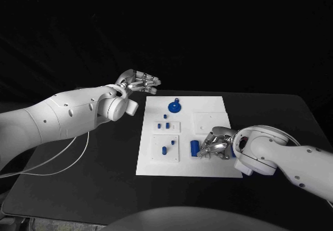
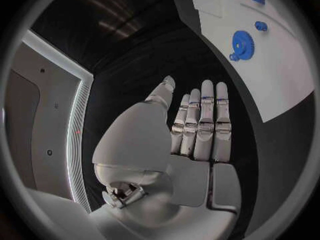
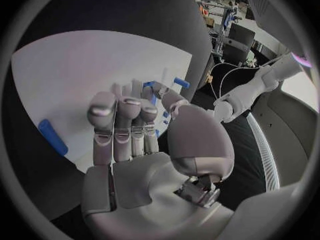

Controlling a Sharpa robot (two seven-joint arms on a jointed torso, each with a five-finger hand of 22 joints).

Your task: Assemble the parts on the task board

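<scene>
So in the head view your left hand (image 1: pixel 139 83) is hovering over the black desk (image 1: pixel 90 168) just off the far left corner of the task board (image 1: pixel 182 163) — fingers out flat and close together, nothing in them. Your right hand (image 1: pixel 216 143) is over the board's near right part, fingers bent down toward a blue peg (image 1: pixel 195 148) lying flat there. Can't tell from here if they're actually touching it. A blue gear (image 1: pixel 174 106) is lying near the board's far end, and small blue parts (image 1: pixel 163 146) are standing in the recessed panels down the left side.

Left wrist view: the left hand (image 2: pixel 200 128) is stretched out straight and holding nothing, with the desk under it. The board (image 2: pixel 266 64) is off to one side, with the gear (image 2: pixel 244 44) on it.

Right wrist view: the right hand (image 3: pixel 130 128) is over the white board (image 3: pixel 73 80) with the fingers (image 3: pixel 103 117) half curled and nothing between them. The blue peg (image 3: pixel 52 136) is lying below them, not gripped.
</scene>
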